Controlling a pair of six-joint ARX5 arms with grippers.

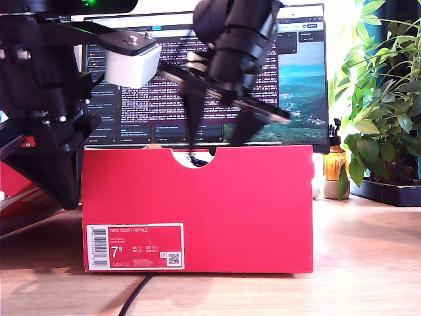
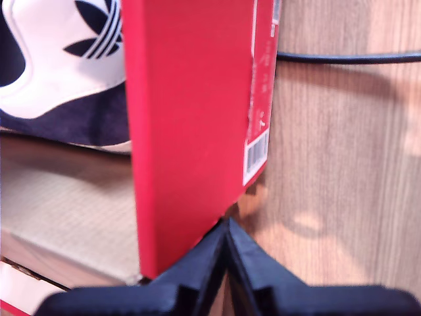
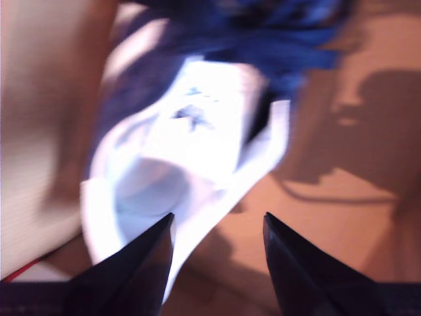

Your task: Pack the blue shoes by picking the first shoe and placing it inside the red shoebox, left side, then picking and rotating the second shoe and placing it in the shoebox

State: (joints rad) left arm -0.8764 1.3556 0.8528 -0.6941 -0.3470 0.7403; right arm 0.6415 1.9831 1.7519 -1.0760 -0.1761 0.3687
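The red shoebox (image 1: pixel 197 210) stands in the middle of the exterior view, label side facing the camera. My second gripper (image 1: pixel 212 141) hangs over it, open, its fingers spread and dipping behind the front wall. Just beyond that open second gripper (image 3: pixel 216 227) lies a blurred blue shoe (image 3: pixel 197 125) with a white tongue; nothing is between the fingers. My first gripper (image 2: pixel 227 230) is shut and empty, close to an outer corner of the shoebox (image 2: pixel 191 131). Past that wall, the same blue shoe (image 2: pixel 59 66) with a white heel tab lies inside the box.
A black arm (image 1: pixel 46 112) fills the exterior view's left beside the box. A monitor (image 1: pixel 296 79) stands behind, with a plant (image 1: pixel 385 99) and an amber bottle (image 1: pixel 334 161) at the exterior view's right. A black cable (image 1: pixel 135 296) runs over the wooden table (image 1: pixel 368 263).
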